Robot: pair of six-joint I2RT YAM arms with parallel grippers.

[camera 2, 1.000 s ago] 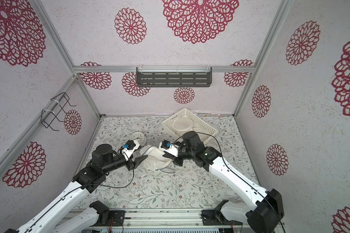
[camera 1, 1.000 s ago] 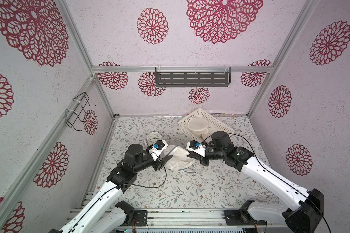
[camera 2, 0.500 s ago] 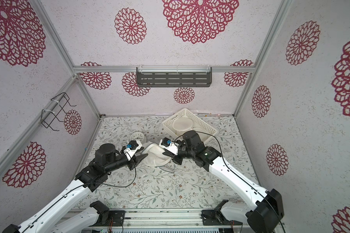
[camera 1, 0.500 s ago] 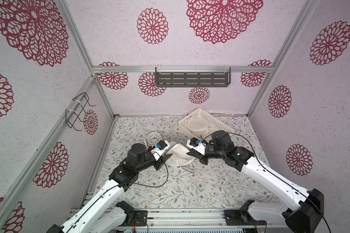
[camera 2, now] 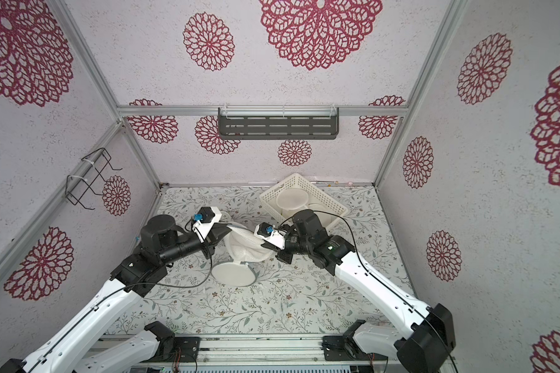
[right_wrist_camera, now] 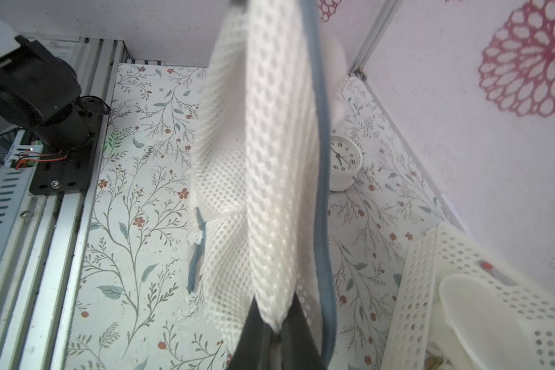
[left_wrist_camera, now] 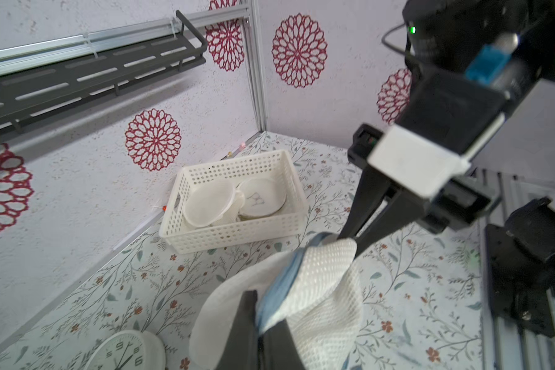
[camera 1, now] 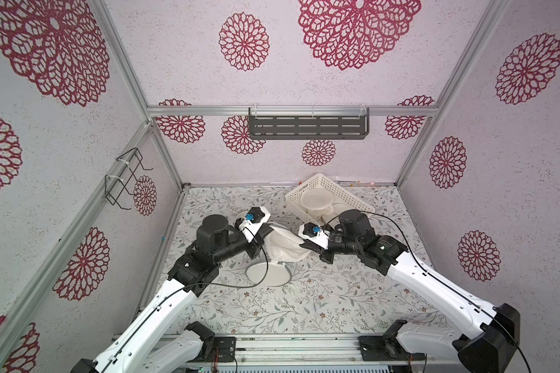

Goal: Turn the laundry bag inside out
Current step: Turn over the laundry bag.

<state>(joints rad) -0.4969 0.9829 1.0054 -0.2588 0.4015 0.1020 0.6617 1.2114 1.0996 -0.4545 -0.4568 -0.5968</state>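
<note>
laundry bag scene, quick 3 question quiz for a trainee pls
1. True or false: the left tool and the right tool are each shut on the laundry bag.
2. Where is the small clock relative to the white basket?
A) inside it
B) on the table, outside it
C) on top of its rim
3. Fill in: the bag is white mesh with a ___ trim along its edge.
Key: 1 true; 2 B; 3 blue-grey.
</note>
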